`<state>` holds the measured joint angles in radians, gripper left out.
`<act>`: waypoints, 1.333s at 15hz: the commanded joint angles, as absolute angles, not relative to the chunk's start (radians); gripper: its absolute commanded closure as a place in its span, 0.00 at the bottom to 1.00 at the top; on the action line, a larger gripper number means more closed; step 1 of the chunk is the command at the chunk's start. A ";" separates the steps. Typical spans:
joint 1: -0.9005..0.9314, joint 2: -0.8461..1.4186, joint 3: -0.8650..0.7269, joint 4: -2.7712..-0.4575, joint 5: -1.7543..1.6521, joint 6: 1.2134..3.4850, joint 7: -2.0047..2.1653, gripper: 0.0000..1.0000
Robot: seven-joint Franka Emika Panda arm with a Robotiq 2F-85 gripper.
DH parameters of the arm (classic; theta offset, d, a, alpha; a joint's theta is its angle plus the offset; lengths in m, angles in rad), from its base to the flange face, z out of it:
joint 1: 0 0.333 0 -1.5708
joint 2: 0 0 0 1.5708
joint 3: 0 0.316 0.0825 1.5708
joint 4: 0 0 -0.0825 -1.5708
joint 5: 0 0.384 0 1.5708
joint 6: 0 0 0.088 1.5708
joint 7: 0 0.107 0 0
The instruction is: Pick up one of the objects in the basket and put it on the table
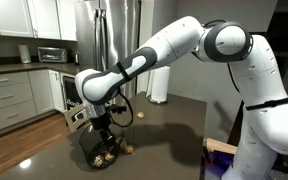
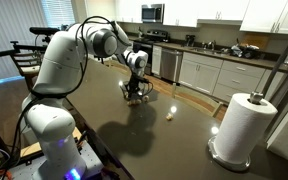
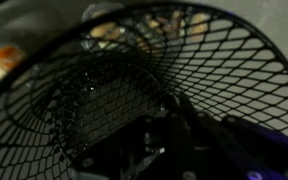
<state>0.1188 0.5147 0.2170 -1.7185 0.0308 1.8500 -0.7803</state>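
Black wire-mesh round basket [image 3: 104,100] crowds us — fingers [image 1: 105,130] inside, we cannot tell their spread; tan-yellow roundish lumps [image 3: 109,32] seemingly unlifted — dark brown worktop [image 2: 184,150] placing pending.

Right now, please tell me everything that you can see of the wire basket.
The basket is round, made of dark wire mesh with diamond-shaped openings, and see-through. It rests on the dark table, directly under the gripper, which appears to reach into its opening. Several tan lumps lie inside, low down. Whether the gripper touches the mesh, or whether the basket is tilted, I cannot tell.
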 commanded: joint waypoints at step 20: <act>0.108 0.225 0.156 -1.793 -0.007 2.027 -0.616 0.94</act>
<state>0.1200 0.2834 0.1791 -1.7433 0.0216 1.9650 -0.6909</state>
